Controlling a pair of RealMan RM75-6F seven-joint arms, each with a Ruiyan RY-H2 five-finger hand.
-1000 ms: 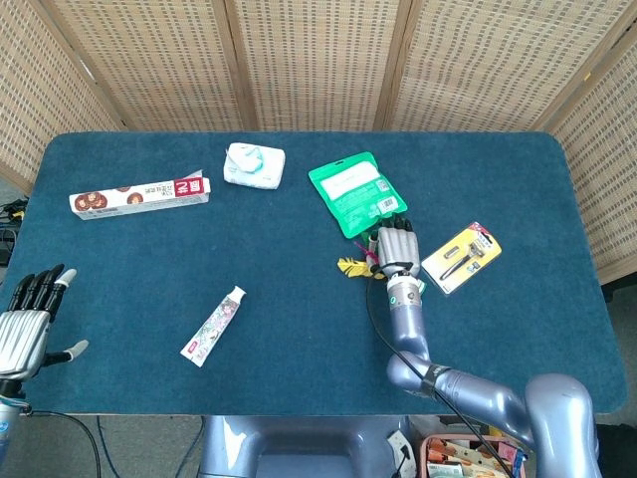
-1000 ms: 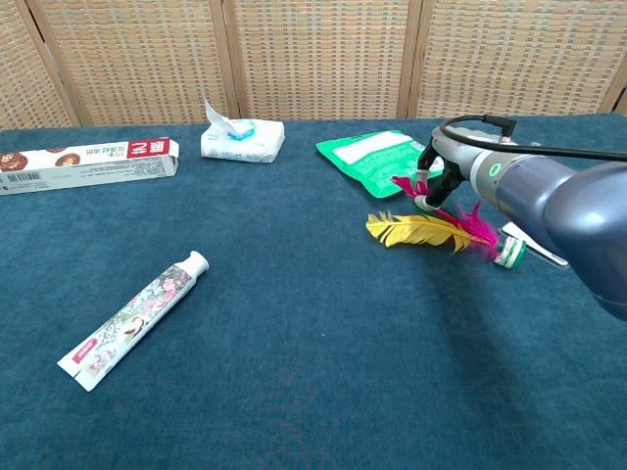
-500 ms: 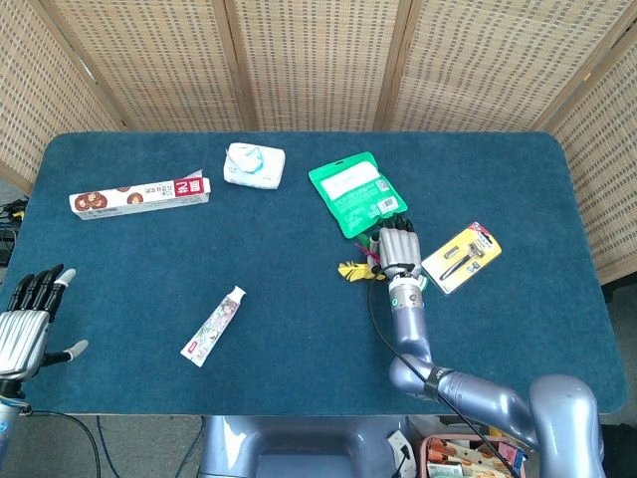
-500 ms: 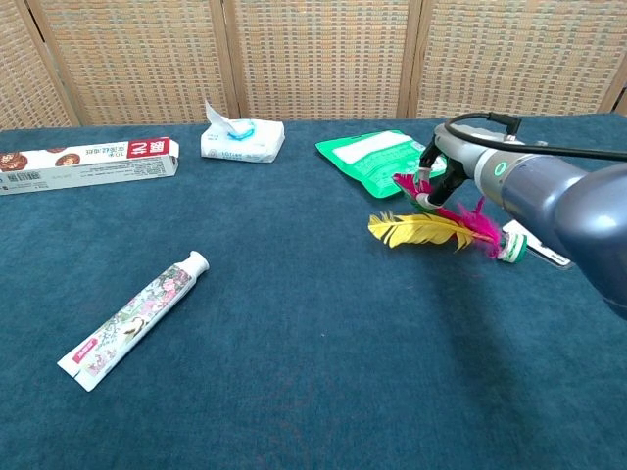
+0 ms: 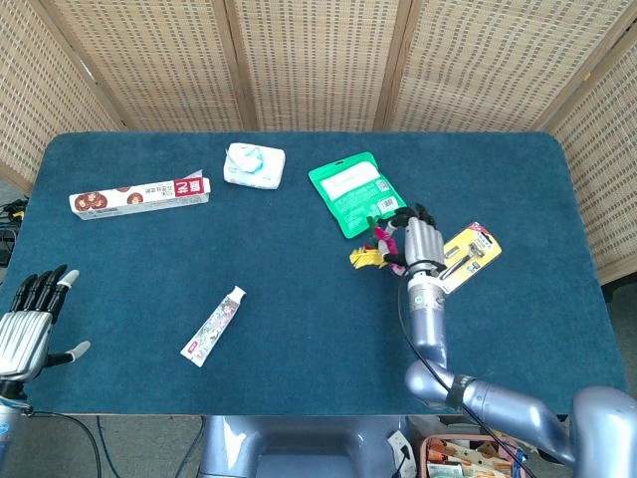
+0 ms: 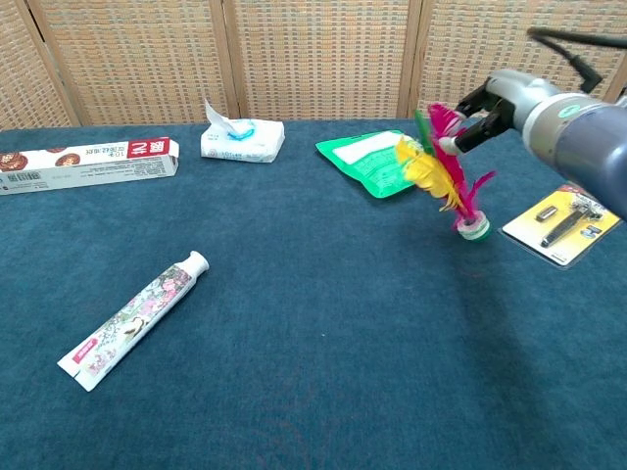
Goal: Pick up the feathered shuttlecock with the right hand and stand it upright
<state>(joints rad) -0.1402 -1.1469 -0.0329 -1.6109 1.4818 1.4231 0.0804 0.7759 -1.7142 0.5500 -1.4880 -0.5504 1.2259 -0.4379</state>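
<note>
Now the feathered shuttlecock (image 6: 446, 181) hangs tilted from the right hand (image 6: 485, 110), whose fingers pinch the pink feather tips; its green base dangles below the fingers, seemingly just clear of the table (image 6: 294, 343). Holding it by the feathers likely lets the weighted base swing down for standing. Behind the fingers lies a green pouch (image 5: 354, 192), contents unseen; beside them, a carded tool (image 6: 563, 221). The left hand (image 5: 28, 319) idles, fingers spread.
</note>
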